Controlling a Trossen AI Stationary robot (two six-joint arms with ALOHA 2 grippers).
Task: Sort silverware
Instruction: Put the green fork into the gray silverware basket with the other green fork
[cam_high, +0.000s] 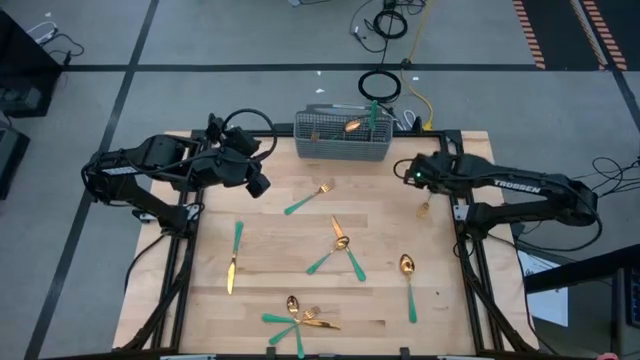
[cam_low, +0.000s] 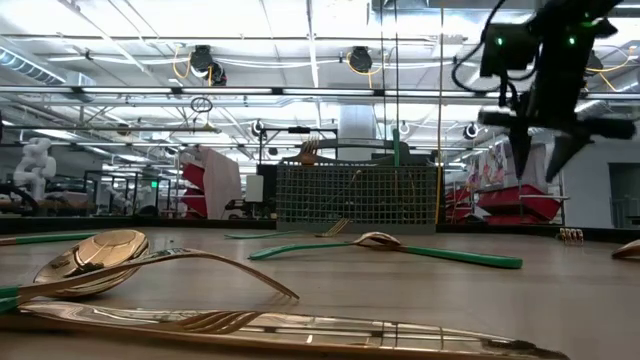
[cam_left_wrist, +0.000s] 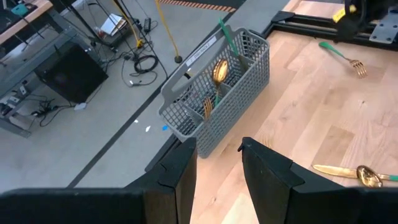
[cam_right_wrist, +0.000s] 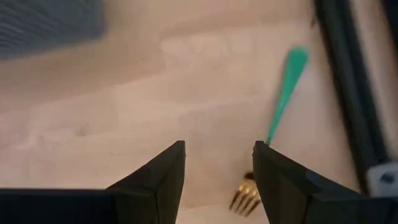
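The silverware, gold heads on teal handles, lies scattered over the wooden table: a fork (cam_high: 310, 198), a knife (cam_high: 233, 258), a crossed group (cam_high: 340, 245), a spoon (cam_high: 408, 285) and a cluster (cam_high: 300, 318) at the near edge. The grey mesh caddy (cam_high: 343, 138) at the far edge holds a spoon (cam_left_wrist: 219, 70) and other pieces. My left gripper (cam_left_wrist: 217, 168) hovers open in front of the caddy's left end (cam_left_wrist: 186, 121). My right gripper (cam_right_wrist: 217, 168) hangs open above the table, near a fork (cam_right_wrist: 283, 99) at the right edge, whose gold head (cam_high: 424, 208) shows beside the arm.
A black frame rail (cam_right_wrist: 348, 93) runs along the table's right edge next to the fork. The caddy (cam_low: 355, 193) stands against the far edge. In the low view a fork and a spoon (cam_low: 100, 262) lie close to the camera. Bare wood shows around (cam_high: 270, 225).
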